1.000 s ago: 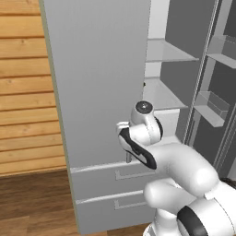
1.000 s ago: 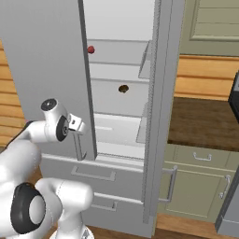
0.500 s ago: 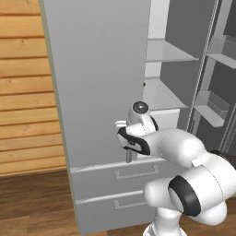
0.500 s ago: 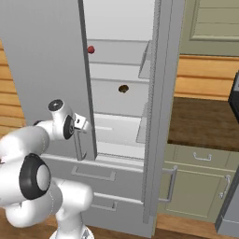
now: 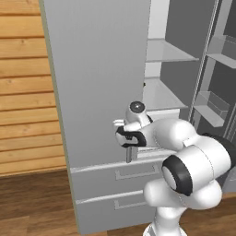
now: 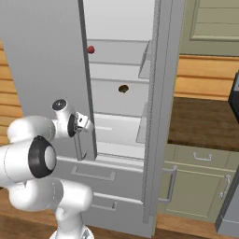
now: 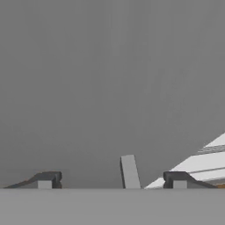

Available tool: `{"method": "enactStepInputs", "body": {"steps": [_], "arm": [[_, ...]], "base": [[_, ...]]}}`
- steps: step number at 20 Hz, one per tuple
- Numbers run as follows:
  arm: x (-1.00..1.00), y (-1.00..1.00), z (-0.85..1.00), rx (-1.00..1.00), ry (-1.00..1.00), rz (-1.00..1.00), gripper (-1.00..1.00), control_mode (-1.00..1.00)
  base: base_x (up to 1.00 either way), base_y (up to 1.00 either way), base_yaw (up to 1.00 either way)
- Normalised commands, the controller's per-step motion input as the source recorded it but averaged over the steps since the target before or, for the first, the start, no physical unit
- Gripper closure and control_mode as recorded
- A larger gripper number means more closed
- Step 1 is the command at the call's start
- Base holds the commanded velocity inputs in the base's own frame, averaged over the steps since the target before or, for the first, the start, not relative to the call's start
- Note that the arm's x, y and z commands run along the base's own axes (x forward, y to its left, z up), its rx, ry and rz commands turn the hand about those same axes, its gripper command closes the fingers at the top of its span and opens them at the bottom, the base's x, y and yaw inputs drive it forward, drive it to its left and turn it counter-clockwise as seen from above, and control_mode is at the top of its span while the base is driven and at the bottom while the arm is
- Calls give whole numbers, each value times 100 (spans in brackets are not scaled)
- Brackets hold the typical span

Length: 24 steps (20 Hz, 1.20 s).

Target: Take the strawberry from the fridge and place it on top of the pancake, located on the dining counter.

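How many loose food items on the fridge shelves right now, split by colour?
Red: 1, the strawberry on the upper shelf of the fridge
Dark brown: 1, the small lump on the shelf below
Total: 2

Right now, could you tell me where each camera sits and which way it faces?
Left base view: behind the arm's left, facing the fridge; the arm rises lower right.
Right base view: behind its right, facing the shelves with the strawberry; the arm rises lower left.
Hand view: on the hand, facing the door; fingertips below.
Both base views share the fridge and gripper.
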Motion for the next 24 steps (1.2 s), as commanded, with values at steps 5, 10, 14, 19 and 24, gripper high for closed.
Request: {"method": "enactStepInputs", "body": {"steps": [5,10,14,19,24], "arm": [[-7,5,-12,0,-1,-1,100,-100],[-47,14,-9,0,0,-12,100,-100],[-51,31,-22,0,1,-16,100,-100],[-46,43,-31,-2,6,-15,100,-100],[-55,40,-39,0,3,-15,100,-100]], "base": [[0,0,0],[0,0,0],[0,0,0],[0,0,0],[0,0,0]]}}
